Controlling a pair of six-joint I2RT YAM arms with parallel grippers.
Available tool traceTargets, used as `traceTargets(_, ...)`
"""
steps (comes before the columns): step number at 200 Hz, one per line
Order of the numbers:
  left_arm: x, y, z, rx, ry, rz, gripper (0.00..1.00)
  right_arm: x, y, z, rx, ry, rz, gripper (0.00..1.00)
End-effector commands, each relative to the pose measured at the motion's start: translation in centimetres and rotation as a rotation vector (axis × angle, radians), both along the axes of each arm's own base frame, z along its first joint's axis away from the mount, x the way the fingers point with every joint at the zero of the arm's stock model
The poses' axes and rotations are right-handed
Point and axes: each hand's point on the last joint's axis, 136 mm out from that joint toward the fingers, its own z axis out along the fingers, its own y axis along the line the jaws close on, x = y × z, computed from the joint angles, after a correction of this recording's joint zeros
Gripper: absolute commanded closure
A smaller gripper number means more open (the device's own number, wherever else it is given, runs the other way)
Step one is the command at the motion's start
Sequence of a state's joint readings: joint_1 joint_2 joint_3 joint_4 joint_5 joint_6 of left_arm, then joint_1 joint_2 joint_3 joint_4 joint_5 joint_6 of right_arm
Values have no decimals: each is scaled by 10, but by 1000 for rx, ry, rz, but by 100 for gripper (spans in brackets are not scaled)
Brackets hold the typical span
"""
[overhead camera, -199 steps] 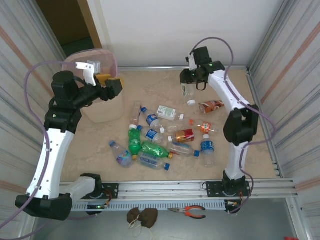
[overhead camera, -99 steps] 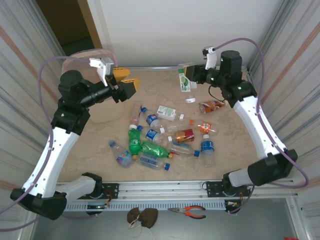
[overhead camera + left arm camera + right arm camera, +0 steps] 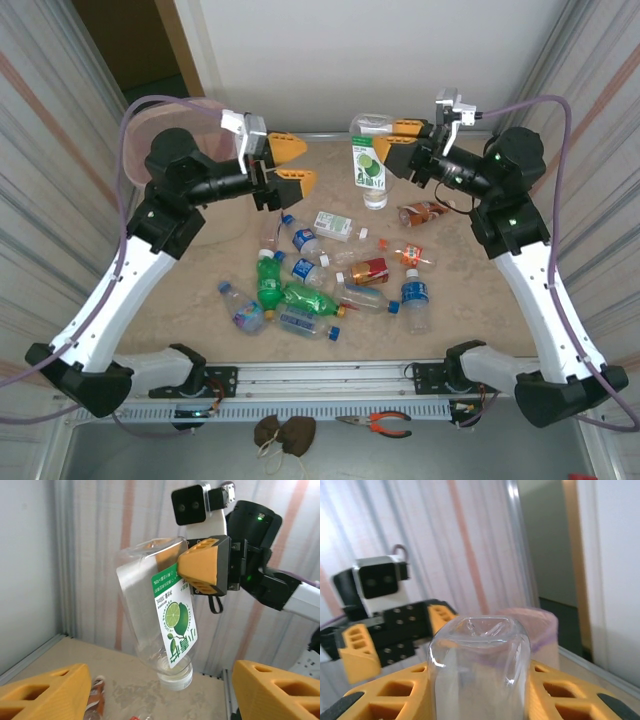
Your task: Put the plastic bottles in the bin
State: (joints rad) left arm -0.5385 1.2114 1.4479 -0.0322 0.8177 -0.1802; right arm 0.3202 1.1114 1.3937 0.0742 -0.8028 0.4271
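Reaching for the bottle in the right gripper, apparently, the left arm (image 3: 160, 235) stands beside scattered bottles (image 3: 270, 285).

The clear plastic bottle with a lime-green label (image 3: 160, 625) is glossy and thin-walled, its label a smooth printed film; the blocky orange fingers (image 3: 200, 570) of the right gripper (image 3: 390, 141) look like matt moulded plastic; the beige marbled table (image 3: 200, 290) is smooth with a dull sheen; the pale pink plastic bin (image 3: 542, 640) looks translucent and softly matt; the silver rail (image 3: 330, 378) along the table's near edge is brushed metal.
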Motion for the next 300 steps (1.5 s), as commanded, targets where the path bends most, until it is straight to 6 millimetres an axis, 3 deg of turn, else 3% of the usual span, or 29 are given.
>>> traceTargets(1, -28, -11, 28, -34, -136, -122, 25, -38, 5, 30, 49, -101, 120, 70)
traceTargets(40, -43, -32, 35, -32, -157, -226, 26, -73, 13, 50, 72, -171, 222, 70)
traceTargets(84, -58, -46, 36, -28, -184, -314, 31, -94, 18, 66, 97, -230, 265, 70)
traceTargets(149, -67, -48, 41, -42, -203, -362, 47, -103, 18, 76, 119, -283, 265, 71)
traceTargets(255, -73, -45, 47, -56, -216, -375, 67, -106, 16, 76, 119, -301, 244, 70)
traceTargets(269, -73, -44, 48, -56, -220, -370, 68, -105, 15, 75, 115, -298, 235, 67)
traceTargets(300, -70, -43, 46, -44, -223, -338, 69, -99, 13, 71, 104, -281, 183, 42)
